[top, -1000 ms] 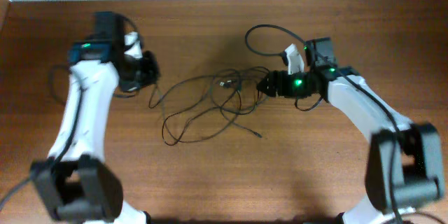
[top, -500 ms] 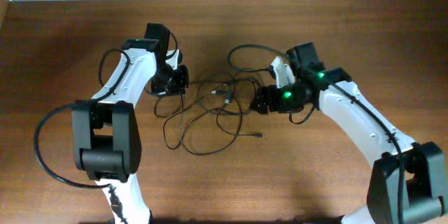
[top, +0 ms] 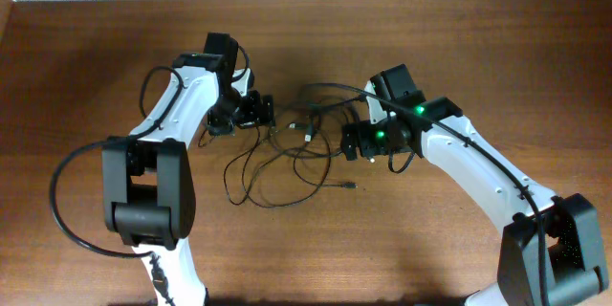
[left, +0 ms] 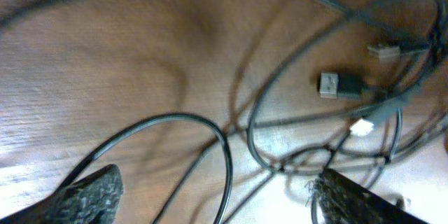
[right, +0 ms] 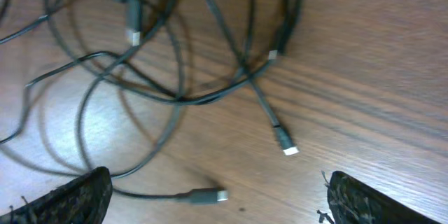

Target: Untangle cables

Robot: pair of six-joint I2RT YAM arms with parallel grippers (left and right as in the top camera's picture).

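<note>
Wooden table (top: 96,38) carries tangled cables (right: 269,115); left fingers (left: 87,196) and right fingers (right: 73,197) both spread wide, pinching nothing.

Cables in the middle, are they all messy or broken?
The cables look messy. They lie in one tangled heap in the middle of the table, looping over each other, with loose plug ends poking out. Nothing looks broken or spilled.
</note>
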